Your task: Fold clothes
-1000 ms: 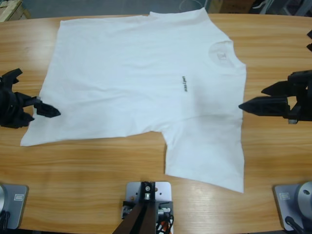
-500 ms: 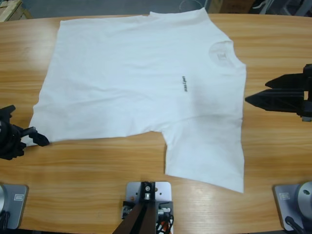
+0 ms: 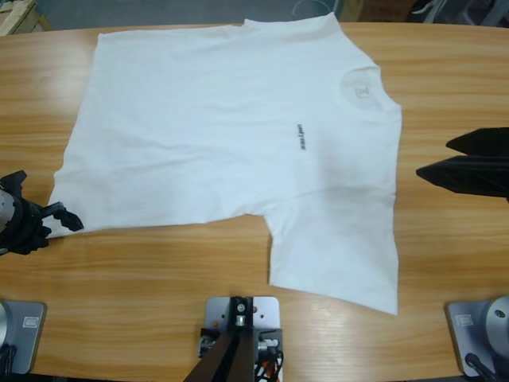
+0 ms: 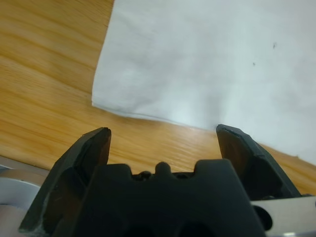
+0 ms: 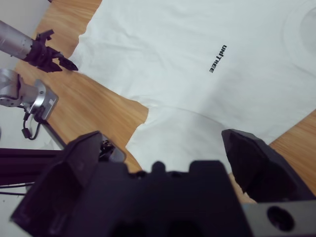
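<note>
Across the middle of the long wooden table (image 3: 159, 302) lies the plain white short-sleeved cotton T-shirt (image 3: 231, 135), spread flat with its round neck toward 3 o'clock and its hem toward 9 o'clock, so the small dark line of chest text (image 3: 300, 137) reads sideways from above. One sleeve sticks out toward 5 o'clock, the other reaches the far edge near 1 o'clock.

Over at 9 o'clock the left gripper (image 3: 65, 220) sits just beside the hem's near corner, jaws spread and holding nothing. Its wrist camera shows that corner (image 4: 106, 101) lying flat on the wood just ahead of the two open black jaws, apart from them.

At 3 o'clock the right gripper (image 3: 433, 157) hangs off the cloth, near the shoulder side, jaws spread too and empty.

The right wrist camera catches stuff the overhead one doesn't: the text actually reads "UNITREE" (image 5: 217, 58), and you can see the left gripper (image 5: 66, 64) way off at the hem.
</note>
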